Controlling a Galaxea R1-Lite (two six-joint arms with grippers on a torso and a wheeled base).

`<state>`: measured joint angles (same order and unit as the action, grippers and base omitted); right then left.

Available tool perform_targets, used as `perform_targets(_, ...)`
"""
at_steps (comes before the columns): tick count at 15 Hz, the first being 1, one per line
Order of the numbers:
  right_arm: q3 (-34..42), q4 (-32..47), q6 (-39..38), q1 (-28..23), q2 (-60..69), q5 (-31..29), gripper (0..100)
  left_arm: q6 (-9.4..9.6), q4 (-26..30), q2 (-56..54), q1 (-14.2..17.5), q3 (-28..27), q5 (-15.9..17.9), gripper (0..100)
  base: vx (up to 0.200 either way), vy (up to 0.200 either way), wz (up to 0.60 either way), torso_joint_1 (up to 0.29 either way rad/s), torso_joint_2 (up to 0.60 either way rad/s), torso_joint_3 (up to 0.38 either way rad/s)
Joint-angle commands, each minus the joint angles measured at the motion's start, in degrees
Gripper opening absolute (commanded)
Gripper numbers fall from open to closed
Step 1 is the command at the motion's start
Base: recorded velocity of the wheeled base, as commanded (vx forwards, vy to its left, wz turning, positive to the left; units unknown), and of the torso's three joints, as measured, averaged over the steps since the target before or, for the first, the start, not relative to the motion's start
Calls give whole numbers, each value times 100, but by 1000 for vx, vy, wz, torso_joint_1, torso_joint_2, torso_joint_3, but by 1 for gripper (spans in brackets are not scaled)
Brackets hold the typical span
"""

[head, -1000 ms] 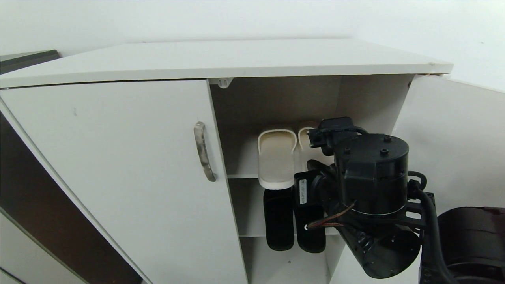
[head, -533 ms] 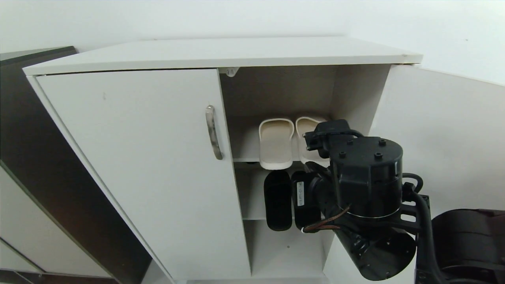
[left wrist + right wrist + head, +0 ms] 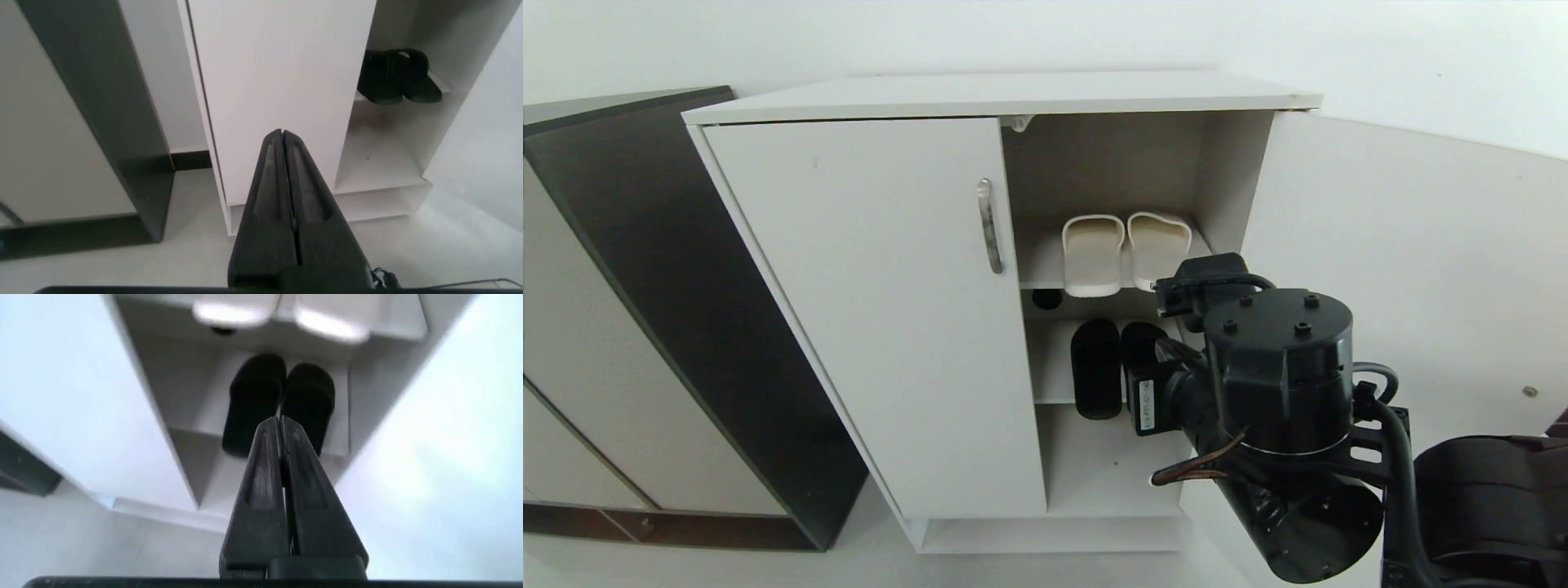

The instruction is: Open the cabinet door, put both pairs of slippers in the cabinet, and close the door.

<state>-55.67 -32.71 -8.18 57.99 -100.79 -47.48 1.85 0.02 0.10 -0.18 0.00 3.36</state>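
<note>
The smooth white laminate cabinet (image 3: 866,286) has its right door (image 3: 1380,286) open. On the upper shelf (image 3: 1039,265) sit moulded cream slippers (image 3: 1092,253), with matte black slippers (image 3: 1096,367) at 6 o'clock below. The left gripper (image 3: 282,139) and right gripper (image 3: 282,425) are closed and empty.

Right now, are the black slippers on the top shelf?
No, the black slippers lie lower down, under the white slippers.

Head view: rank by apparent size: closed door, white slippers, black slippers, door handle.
1. closed door
2. white slippers and black slippers: look alike; black pair partly hidden by the right arm, so unranked
3. door handle
</note>
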Motion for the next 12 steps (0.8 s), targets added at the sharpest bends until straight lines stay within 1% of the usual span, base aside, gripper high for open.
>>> perform_targets(1, 39, -8, -8, 2, -28, 20, 0, -1, -2, -1, 1, 0, 6, 0, -200, 0, 0, 7, 7, 2)
perform_targets(6, 48, -8, 9, -77, -116, 29, 0, -1, -2, -1, 1, 0, -2, 0, -200, 0, 0, 2, 1, 4)
perform_targets(12, 48, -8, 9, -77, -125, 29, 0, -10, -2, -1, 1, 0, -2, 0, 0, 0, 0, 0, 0, 0)
